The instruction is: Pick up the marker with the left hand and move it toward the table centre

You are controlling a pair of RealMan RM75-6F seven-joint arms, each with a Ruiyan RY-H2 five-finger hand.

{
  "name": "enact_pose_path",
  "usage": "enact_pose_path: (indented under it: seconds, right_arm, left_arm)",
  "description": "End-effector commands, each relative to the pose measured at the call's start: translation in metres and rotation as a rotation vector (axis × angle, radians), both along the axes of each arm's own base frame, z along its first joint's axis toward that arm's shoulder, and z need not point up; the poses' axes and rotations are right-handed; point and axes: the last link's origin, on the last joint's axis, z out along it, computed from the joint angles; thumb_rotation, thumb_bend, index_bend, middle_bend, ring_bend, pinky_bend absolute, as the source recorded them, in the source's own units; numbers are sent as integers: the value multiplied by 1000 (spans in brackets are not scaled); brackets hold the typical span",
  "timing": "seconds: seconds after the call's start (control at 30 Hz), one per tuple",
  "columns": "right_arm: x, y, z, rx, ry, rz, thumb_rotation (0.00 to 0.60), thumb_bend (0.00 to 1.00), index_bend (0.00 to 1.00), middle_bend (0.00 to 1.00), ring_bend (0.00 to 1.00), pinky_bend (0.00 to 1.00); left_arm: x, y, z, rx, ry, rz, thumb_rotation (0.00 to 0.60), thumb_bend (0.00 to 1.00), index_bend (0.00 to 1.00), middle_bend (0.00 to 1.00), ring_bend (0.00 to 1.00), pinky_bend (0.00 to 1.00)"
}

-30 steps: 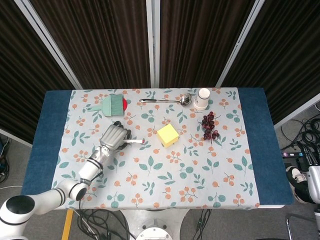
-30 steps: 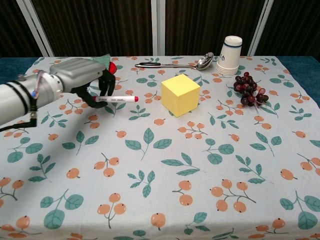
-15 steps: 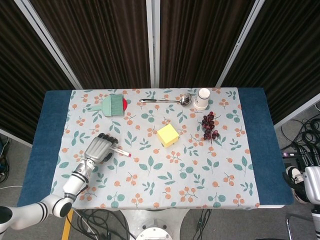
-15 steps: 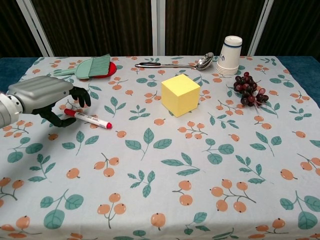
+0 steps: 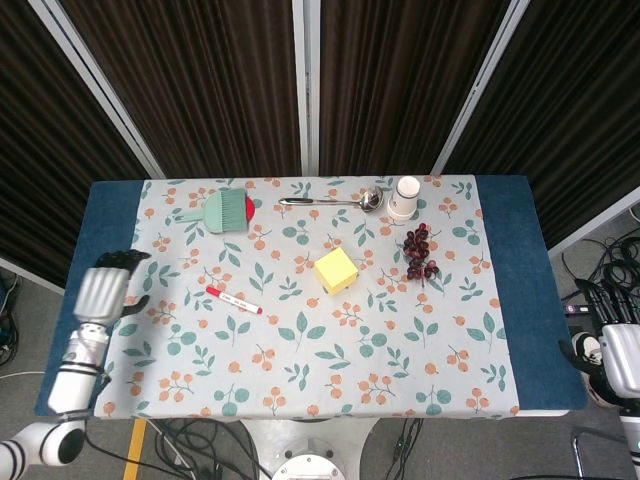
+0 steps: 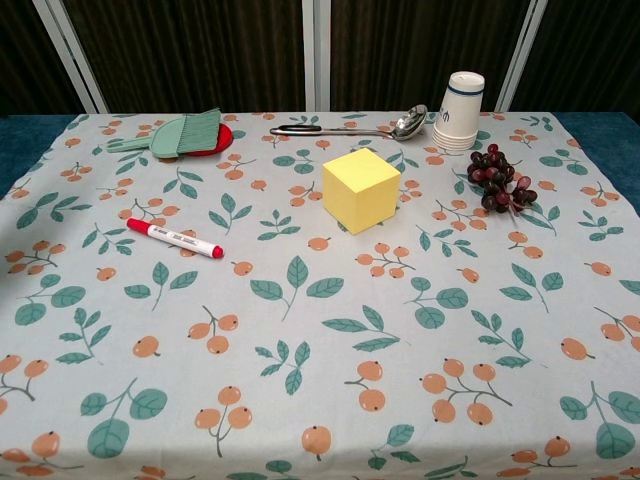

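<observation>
The table (image 5: 515, 300) was seen covered by a pale cloth (image 5: 330, 360) printed with green leaves and orange berries, with dark blue surface left bare at both short ends. Behind it, dark ribbed curtain panels (image 5: 210, 80) were divided by pale slanting and upright frame bars, and grey floor with loose cables was visible at the right edge of the head view. The marker (image 5: 234, 300), white-bodied with red ends, was found lying flat on the cloth in the left half of the table, angled, well apart from everything else and touched by nothing. The left hand (image 5: 103, 292) was seen only in the head view, held over the blue strip at the table's left end, well apart from the marker; its fingers were loosely spread and nothing was held in them. The right hand (image 5: 622, 357) was only partly seen at the right edge of the head view, off the table, and whether it was open or closed could not be told. A yellow cube (image 6: 362, 189) was placed near the centre, grapes (image 6: 496, 178) to its right, a white cup (image 6: 460, 110) and a metal ladle (image 6: 352, 128) along the far edge, and a green brush (image 6: 172, 136) on a red disc (image 6: 214, 139) at the far left.
</observation>
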Motion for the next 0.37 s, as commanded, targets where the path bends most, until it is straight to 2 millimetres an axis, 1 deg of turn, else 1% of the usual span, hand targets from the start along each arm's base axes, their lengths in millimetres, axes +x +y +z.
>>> enact_pose_path:
  seconds: [0.03,0.17,0.23,0.37]
  right_arm:
    - [3,0,-5,21,2,12,600,155,46,84,0,0]
    - [8,2,-10,31,6,21,600,155,46,90,0,0]
    - [11,4,-13,34,8,21,600,155,46,93,0,0]
    - [13,10,-17,28,11,5,600,155,46,98,0,0]
  left_arm:
    - [-23,-33,28,78,-12,53,600,174,288,287,182,241]
    - [-32,-67,42,114,14,66,600,157,288,283,173,239]
    - [-31,-84,43,109,7,81,600,158,288,283,173,239]
    - [-25,-107,41,102,-23,106,600,158,288,283,172,238]
